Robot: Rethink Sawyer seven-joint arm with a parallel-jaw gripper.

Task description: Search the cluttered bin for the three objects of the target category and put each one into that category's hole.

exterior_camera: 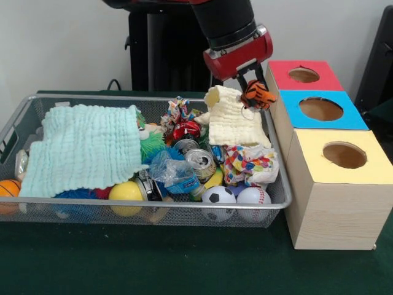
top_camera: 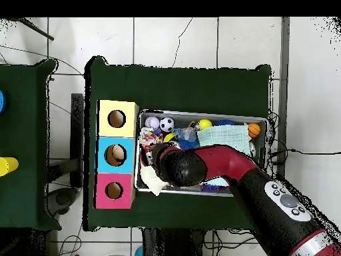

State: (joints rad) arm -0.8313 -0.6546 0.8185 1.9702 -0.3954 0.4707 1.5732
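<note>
The silver wire-mesh bin (exterior_camera: 279,184) sits on the green table and is full of clutter. My gripper (exterior_camera: 250,91) hangs over the bin's far right corner, beside the red-topped box (exterior_camera: 325,78). It is shut on a small orange and black striped tiger plush toy (exterior_camera: 259,96), held above a cream cloth (exterior_camera: 236,120). In the overhead view the arm (top_camera: 200,167) covers the gripper and the toy; the bin's rim (top_camera: 200,113) shows above it.
Three wooden boxes with holes stand right of the bin: red, blue (exterior_camera: 350,120) and yellow (exterior_camera: 362,172). The bin holds a light green cloth (exterior_camera: 83,150), cans (exterior_camera: 201,163), a soccer ball (exterior_camera: 218,195), a baseball (exterior_camera: 253,196), a yellow ball (exterior_camera: 125,192) and a patterned cloth (exterior_camera: 249,165).
</note>
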